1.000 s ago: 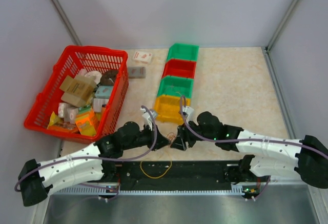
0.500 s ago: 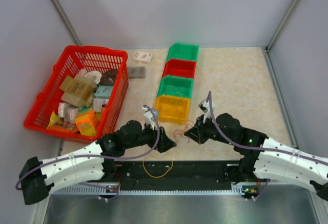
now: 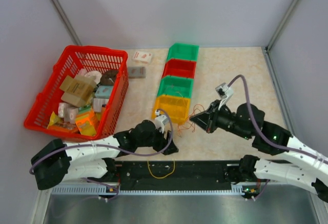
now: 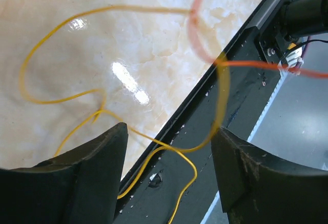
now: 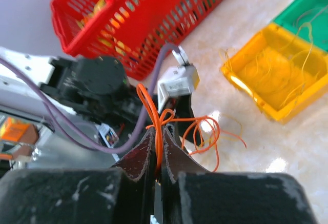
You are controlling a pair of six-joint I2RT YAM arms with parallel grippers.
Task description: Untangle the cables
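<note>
The cables are thin orange and yellow strands. My right gripper (image 3: 193,115) (image 5: 159,131) is shut on the orange cable (image 5: 155,106) and holds it above the table beside the yellow bin (image 3: 172,110). Its orange loops (image 3: 187,125) (image 5: 205,131) dangle below the tips. A yellow cable (image 3: 160,168) (image 4: 181,150) lies partly on the table and partly on the black rail. My left gripper (image 3: 173,148) (image 4: 169,131) hovers low over that yellow cable at the table's near edge, open, holding nothing. An orange strand (image 4: 256,65) crosses the left wrist view above the yellow one.
A row of bins stands mid-table: yellow, green (image 3: 175,86), red (image 3: 179,68), green (image 3: 183,52). The yellow bin (image 5: 251,98) holds thin yellow strands. A red basket (image 3: 77,90) (image 5: 148,19) full of packets is at the left. Two small boxes (image 3: 142,56) lie behind. A black rail (image 3: 205,170) runs along the near edge.
The grippers were together near the centre. My left gripper has opened, let go and sunk lower. My right gripper has shut on the orange cable and lifted it rightward.
</note>
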